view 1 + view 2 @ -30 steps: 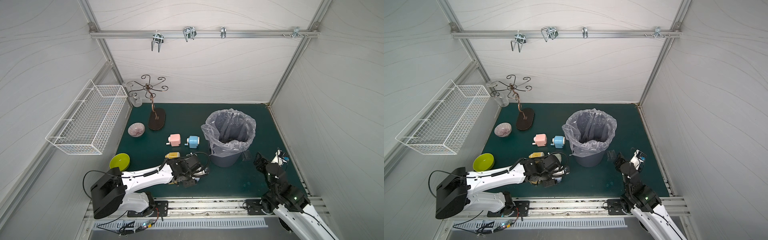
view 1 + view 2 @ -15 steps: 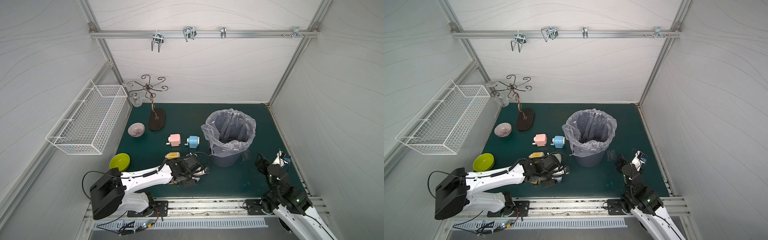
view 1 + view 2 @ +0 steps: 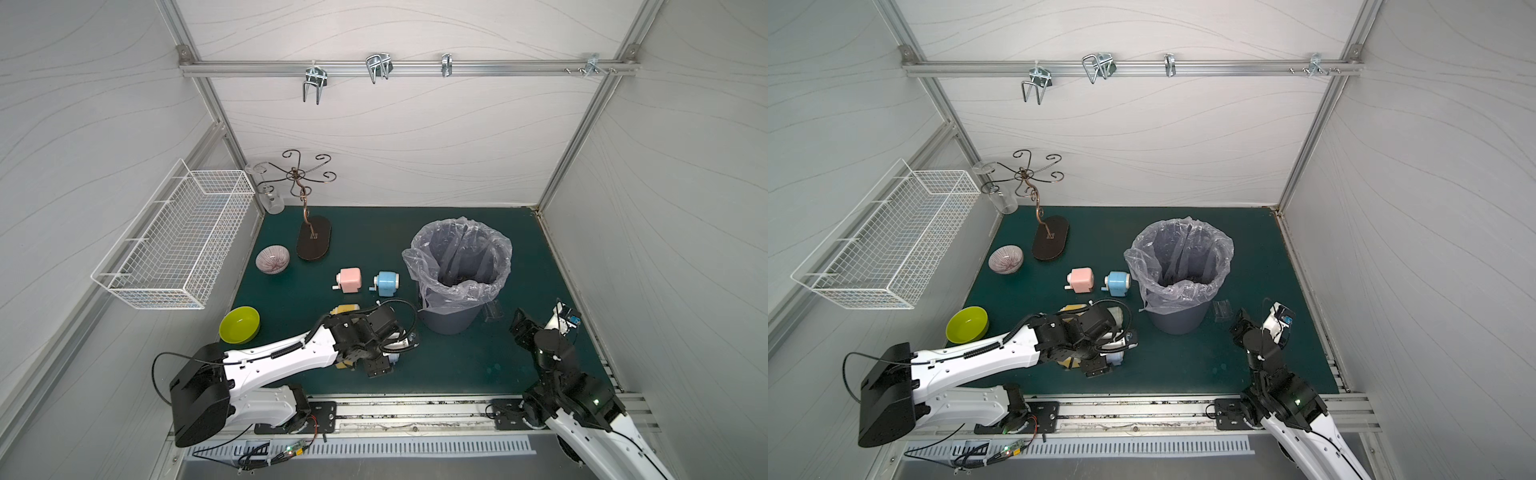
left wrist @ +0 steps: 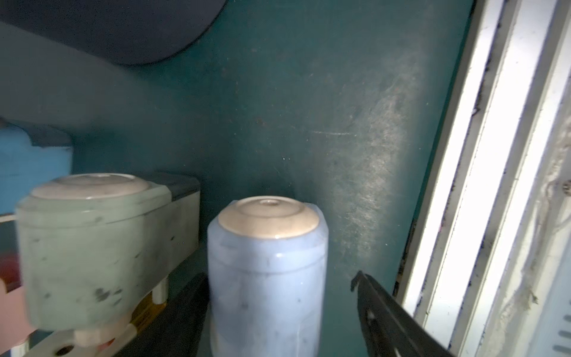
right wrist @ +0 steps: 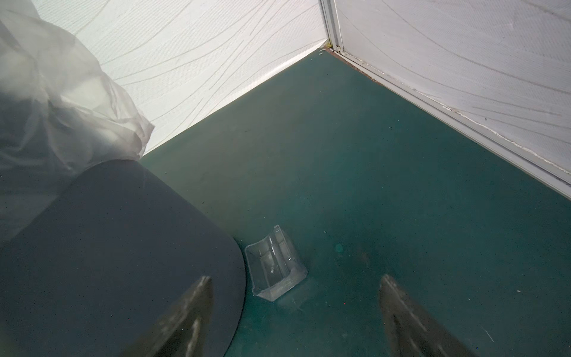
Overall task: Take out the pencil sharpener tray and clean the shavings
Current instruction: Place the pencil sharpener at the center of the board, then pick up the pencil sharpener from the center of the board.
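**Left jaws slack, tray by the bin**

In both top views the clear plastic sharpener tray point(image 3: 492, 309) lies on the green mat point(image 3: 457, 365) just beside the dark grey bag-lined bin point(image 3: 451, 324), bare mat toward the right wall point(image 3: 623, 249). Left wrist: my left gripper point(image 4: 278, 275) stands released around the upright pale blue sharpener body point(image 4: 267, 278), one finger point(image 4: 386, 312) clear of it, near the white front rail point(image 4: 482, 185). Right wrist: my right gripper point(image 5: 295, 278) gapes empty, the tray just ahead

2 white arms point(image 3: 291, 362), black joints, black cables point(image 3: 409, 308)
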`<state>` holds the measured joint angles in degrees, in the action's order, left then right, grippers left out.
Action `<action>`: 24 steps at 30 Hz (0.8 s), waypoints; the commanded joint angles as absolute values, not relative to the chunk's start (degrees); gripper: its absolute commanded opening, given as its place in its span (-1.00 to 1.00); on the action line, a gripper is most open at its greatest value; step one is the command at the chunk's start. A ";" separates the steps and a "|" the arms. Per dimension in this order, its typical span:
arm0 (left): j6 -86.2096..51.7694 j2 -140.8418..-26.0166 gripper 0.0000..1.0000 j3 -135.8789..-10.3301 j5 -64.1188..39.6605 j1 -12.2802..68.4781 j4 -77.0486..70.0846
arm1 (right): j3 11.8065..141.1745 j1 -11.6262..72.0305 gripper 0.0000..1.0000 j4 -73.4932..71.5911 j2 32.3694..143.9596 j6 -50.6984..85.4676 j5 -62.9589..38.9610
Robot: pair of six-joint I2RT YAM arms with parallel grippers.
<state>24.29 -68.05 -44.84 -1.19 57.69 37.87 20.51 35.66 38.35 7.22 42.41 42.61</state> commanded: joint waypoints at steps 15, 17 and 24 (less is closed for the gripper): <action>39.83 -65.07 0.37 -55.75 -10.19 42.49 46.32 | 21.00 35.73 0.70 40.07 3.89 38.93 43.76; 41.92 -67.27 0.39 -56.73 -11.56 40.43 46.25 | 21.14 35.74 0.70 40.17 3.62 38.33 43.77; 48.02 -75.78 0.41 -59.69 -15.13 35.36 45.09 | 22.28 35.64 0.70 40.99 2.49 36.57 43.57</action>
<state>42.96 -73.60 -56.71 -12.05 36.42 45.93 20.56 35.66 39.31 3.38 38.06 42.85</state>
